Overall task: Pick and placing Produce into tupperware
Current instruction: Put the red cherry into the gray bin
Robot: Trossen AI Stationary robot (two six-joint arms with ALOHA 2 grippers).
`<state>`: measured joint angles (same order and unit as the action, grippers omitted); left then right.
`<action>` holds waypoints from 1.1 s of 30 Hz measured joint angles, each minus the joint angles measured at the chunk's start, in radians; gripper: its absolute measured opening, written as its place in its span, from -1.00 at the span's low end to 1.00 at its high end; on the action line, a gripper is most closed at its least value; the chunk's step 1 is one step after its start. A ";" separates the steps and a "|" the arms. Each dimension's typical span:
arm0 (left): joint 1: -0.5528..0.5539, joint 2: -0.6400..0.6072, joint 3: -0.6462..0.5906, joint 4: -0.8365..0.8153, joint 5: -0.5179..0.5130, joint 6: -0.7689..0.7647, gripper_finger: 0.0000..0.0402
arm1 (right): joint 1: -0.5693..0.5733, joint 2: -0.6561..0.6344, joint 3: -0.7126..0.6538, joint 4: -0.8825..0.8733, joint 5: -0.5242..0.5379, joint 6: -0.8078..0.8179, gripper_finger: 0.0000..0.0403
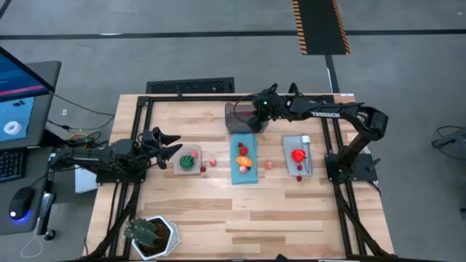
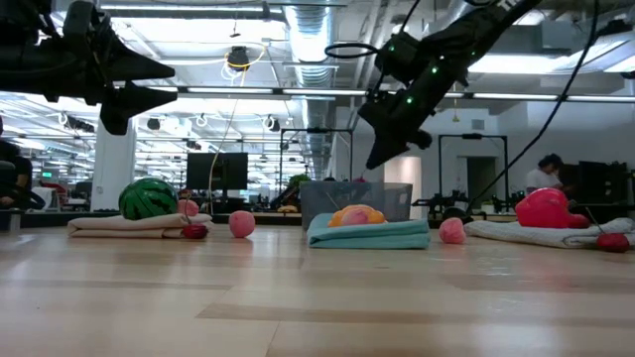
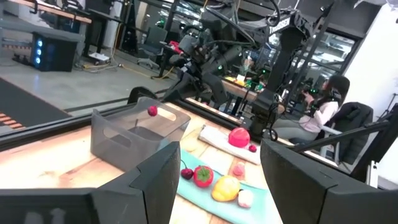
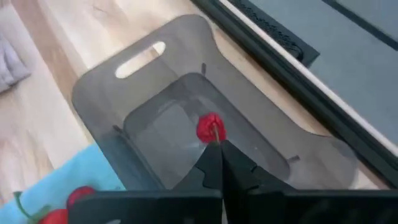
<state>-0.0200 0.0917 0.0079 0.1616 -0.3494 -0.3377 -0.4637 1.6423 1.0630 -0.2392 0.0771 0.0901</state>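
The tupperware (image 1: 239, 121), a translucent grey box, stands at the far middle of the table, behind the blue mat (image 1: 244, 173). My right gripper (image 4: 216, 147) hangs over the box's opening, shut on a small red piece of produce (image 4: 209, 127). In the left wrist view this red piece (image 3: 152, 111) shows at the box's (image 3: 134, 134) rim height. More produce lies on the blue mat: red, orange and pink pieces (image 1: 244, 156). My left gripper (image 1: 171, 142) waits open above the table's left side, touching nothing. My right gripper pinches the small red piece (image 4: 211, 132) between the free ends of its two shut fingers. The fingers slant down, coming from the table's right side. The piece hangs clear over the inside of the tupperware.
A toy watermelon (image 1: 189, 159) lies on a tan mat at the left, with small pink and red pieces (image 1: 212, 161) beside it. A grey mat (image 1: 307, 143) on the right carries a red fruit (image 1: 298, 155). A spiky plant in a white pot (image 1: 153, 234) stands at the near left corner.
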 joint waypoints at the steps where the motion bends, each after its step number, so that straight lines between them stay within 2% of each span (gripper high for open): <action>1: 0.000 0.000 0.000 -0.005 0.000 0.001 0.06 | -0.004 0.007 0.000 -0.001 -0.001 0.003 -0.89; 7: 0.000 0.000 0.000 -0.019 -0.012 0.001 0.06 | -0.011 0.026 0.000 0.008 -0.001 0.004 -0.72; 16: 0.000 0.000 0.000 -0.022 -0.012 0.001 0.06 | 0.033 0.025 0.000 0.017 -0.020 -0.022 -0.69; 20: 0.000 0.000 0.000 -0.022 -0.012 0.005 0.06 | 0.096 0.025 0.000 0.027 -0.077 -0.035 -0.69; 29: 0.000 0.000 0.000 -0.024 0.005 0.020 0.06 | 0.282 0.024 0.034 0.063 -0.085 -0.117 -0.69; 33: 0.000 0.000 0.000 -0.051 0.005 0.020 0.06 | 0.353 -0.022 0.042 0.068 -0.115 -0.126 -0.69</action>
<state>-0.0200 0.0917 0.0082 0.1107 -0.3445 -0.3176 -0.1102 1.6202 1.1053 -0.1707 -0.0374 -0.0362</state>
